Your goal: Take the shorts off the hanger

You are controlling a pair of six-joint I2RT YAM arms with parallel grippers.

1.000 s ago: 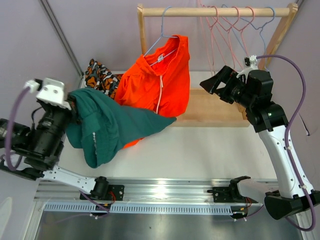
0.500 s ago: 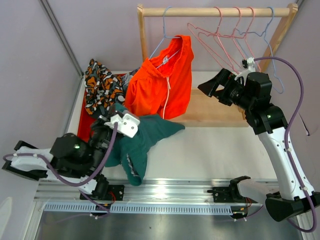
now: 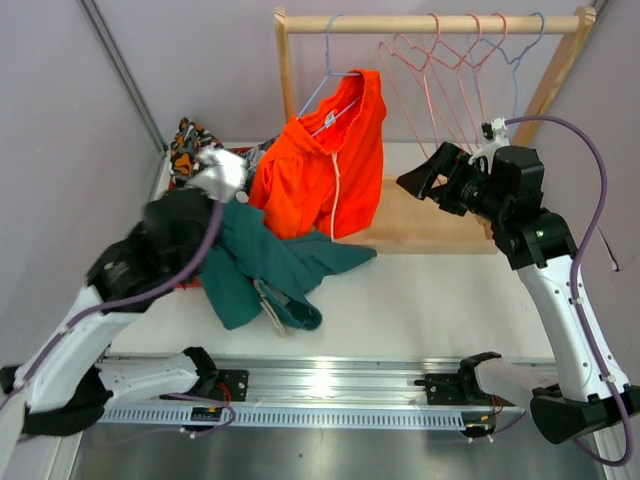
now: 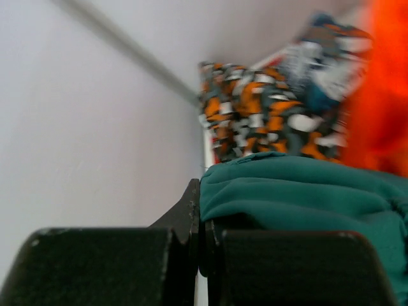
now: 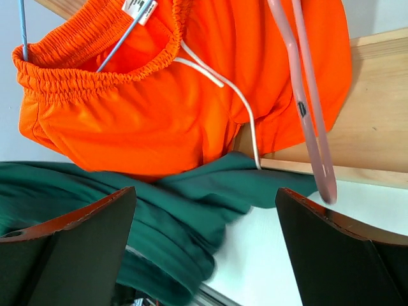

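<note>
Gripping teal shorts (image 4: 306, 197), left pincer (image 4: 203, 217) has tips buried in fabric; right pincer (image 5: 205, 194) gapes wide.

Left arm (image 3: 120, 290) rises from its near-left base, elbow bent, wrist angled toward the far-left corner | left gripper (image 4: 202, 213) jaws pressed together on a fold of the dark teal shorts (image 4: 299, 191) | right arm (image 3: 560, 300) stands tall, wrist turned left | right gripper (image 3: 420, 175) jaws spread wide, holding nothing
</note>
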